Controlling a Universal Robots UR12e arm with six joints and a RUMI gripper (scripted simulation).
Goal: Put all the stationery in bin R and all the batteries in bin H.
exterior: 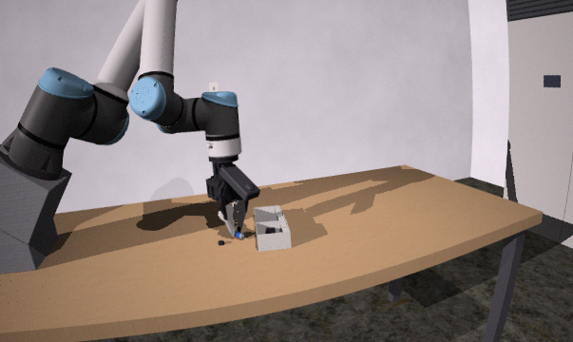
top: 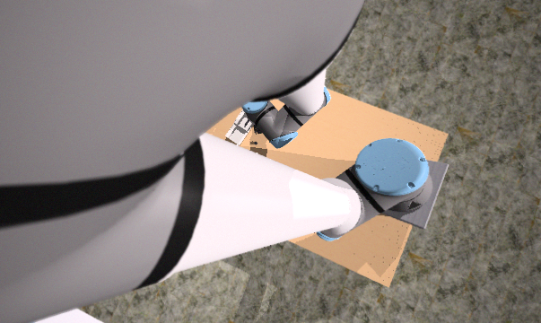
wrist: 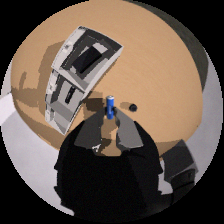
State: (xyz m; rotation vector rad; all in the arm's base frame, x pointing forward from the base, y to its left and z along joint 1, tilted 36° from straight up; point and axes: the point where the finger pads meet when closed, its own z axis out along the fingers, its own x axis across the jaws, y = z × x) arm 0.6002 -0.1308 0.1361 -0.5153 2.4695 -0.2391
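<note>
My gripper (exterior: pixel 238 232) (wrist: pixel 110 107) points down at the table, its fingertips closed around a small blue battery (exterior: pixel 239 236) (wrist: pixel 110 102). Beside it is a joined pair of pale grey bins, both upright. The nearer bin (exterior: pixel 273 241) in the exterior view holds a dark block (wrist: pixel 87 59). The other bin (wrist: pixel 61 118) holds a thin dark item (wrist: pixel 70 93). Their letters cannot be read. A small dark round object (exterior: pixel 220 242) (wrist: pixel 133 107) lies on the table near the battery, on the side away from the bins. The arm hides the fingertips in the top view.
The wooden table (exterior: pixel 362 247) (wrist: pixel 160 65) carries the bins, whose walls stand close beside the fingers. The arm's base block (exterior: pixel 15 223) stands at the table's left in the exterior view. A wall (exterior: pixel 338 95) rises behind the table.
</note>
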